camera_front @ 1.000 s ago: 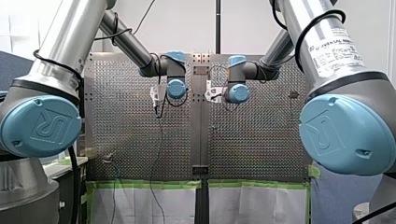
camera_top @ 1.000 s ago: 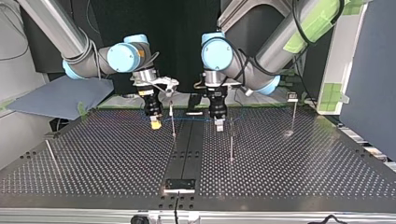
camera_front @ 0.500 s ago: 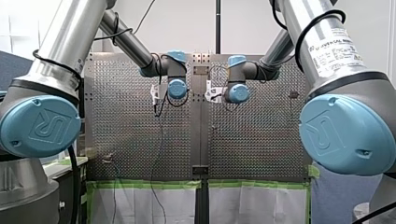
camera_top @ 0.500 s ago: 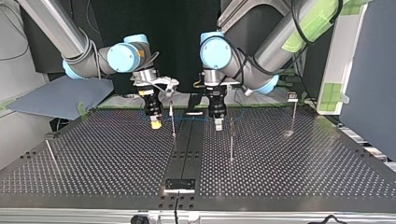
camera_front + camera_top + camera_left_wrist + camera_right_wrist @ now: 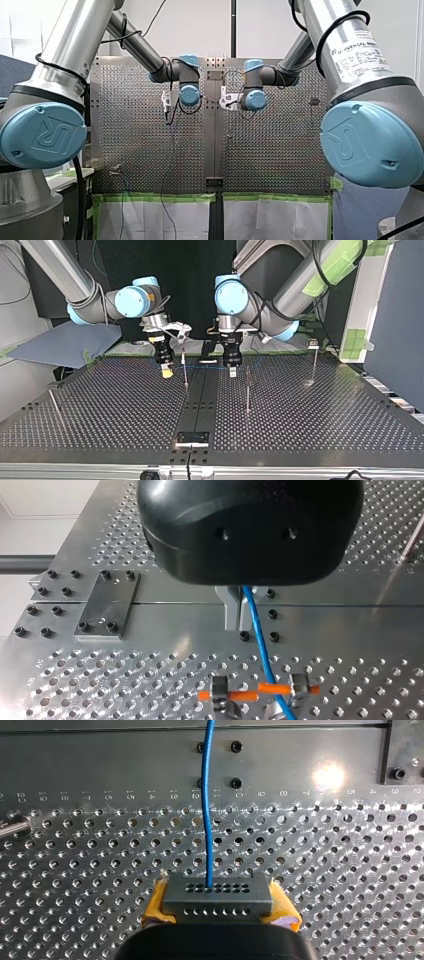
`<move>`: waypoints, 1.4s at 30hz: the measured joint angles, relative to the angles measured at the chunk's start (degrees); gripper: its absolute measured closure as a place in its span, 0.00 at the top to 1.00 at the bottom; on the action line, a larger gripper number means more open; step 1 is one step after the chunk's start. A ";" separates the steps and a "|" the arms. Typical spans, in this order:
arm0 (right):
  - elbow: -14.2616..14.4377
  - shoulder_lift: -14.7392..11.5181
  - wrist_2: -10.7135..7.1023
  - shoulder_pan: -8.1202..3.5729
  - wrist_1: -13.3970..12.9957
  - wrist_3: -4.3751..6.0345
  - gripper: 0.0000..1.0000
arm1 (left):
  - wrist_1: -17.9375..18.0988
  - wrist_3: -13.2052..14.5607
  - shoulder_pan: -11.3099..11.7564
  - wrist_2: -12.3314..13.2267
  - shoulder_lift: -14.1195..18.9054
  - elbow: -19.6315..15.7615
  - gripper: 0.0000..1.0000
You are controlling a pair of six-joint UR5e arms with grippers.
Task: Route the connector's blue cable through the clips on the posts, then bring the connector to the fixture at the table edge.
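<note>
Between yellow-padded right jaws a grey perforated connector (image 5: 217, 900) is clamped; its blue cable (image 5: 204, 795) is pinched by left jaws

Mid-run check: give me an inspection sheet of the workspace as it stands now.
Surface: perforated table, dark centre strip.
Job's things: connector held by my right gripper; posts stand mid-table; fixture at the edge nearest the top camera, connector not at it.
Clutter: nothing seen.
Grippers: my right gripper, yellow pads, shut on the connector; my left gripper shut on the blue cable.
Cables: blue cable leaves the connector and spans to my left gripper; a black cable hangs down in the front view.
Surroundings: blue sheet at the top view's left; green tape along the table edge in the front view.
</note>
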 joint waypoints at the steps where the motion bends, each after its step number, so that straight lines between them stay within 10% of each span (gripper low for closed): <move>1: 0.00 0.00 0.01 0.00 0.02 0.00 0.00 | -0.01 -0.08 -0.02 -0.01 0.00 0.00 0.07; 42: 11.29 0.19 5.72 -1.48 -5.52 1.11 0.00 | 5.99 0.35 -5.73 -1.71 -10.47 -3.08 0.07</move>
